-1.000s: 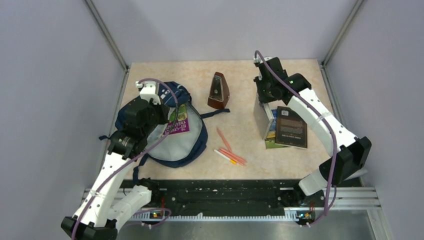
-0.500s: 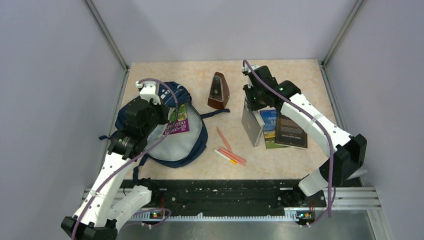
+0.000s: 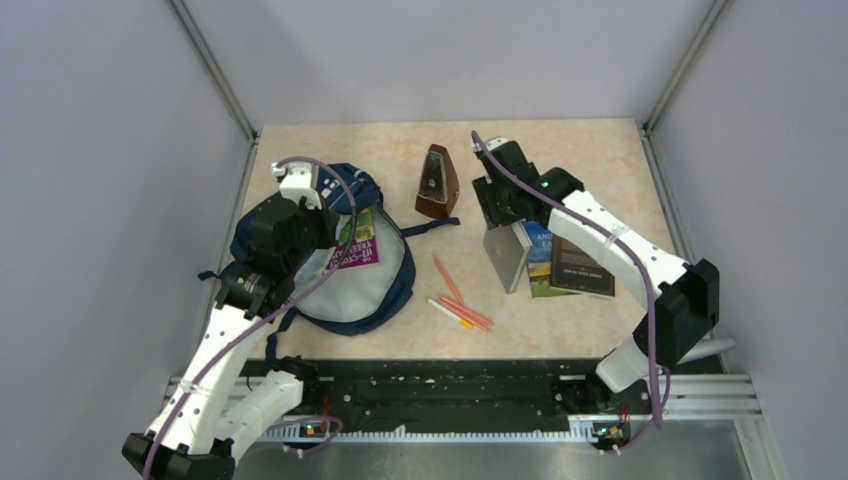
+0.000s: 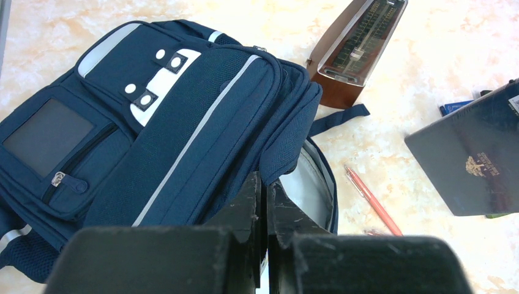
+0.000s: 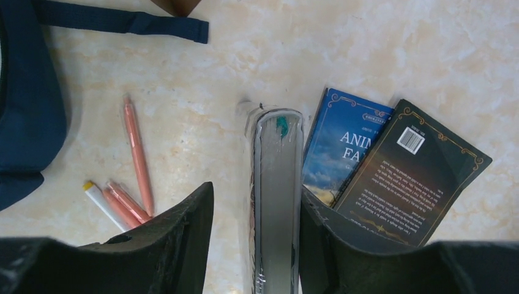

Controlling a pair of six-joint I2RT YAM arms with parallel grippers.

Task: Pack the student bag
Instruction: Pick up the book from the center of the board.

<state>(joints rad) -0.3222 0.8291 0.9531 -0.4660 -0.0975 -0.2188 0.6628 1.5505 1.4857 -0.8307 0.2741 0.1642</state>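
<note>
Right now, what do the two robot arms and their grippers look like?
Both the left arm and right arm have white shells between chunky black joints, with a purple cable looped along each. A small green light glows near the right wrist. The left gripper and right gripper have black, scuffed, wedge-shaped fingers.

the surface (image 3: 590, 150) was a pale beige sheet with a marbled pattern, reaching on ahead of the left tool (image 4: 264, 184) and the right tool (image 5: 254, 245). plain lilac-grey walls (image 3: 450, 60) closed it in ahead of the tools and out to either side, with slim metal posts (image 3: 215, 75) in the far corners. back behind the tools ran a black rail (image 3: 440, 385) and a ribbed metal track (image 3: 450, 432). the light was even and the shadows soft.
</note>
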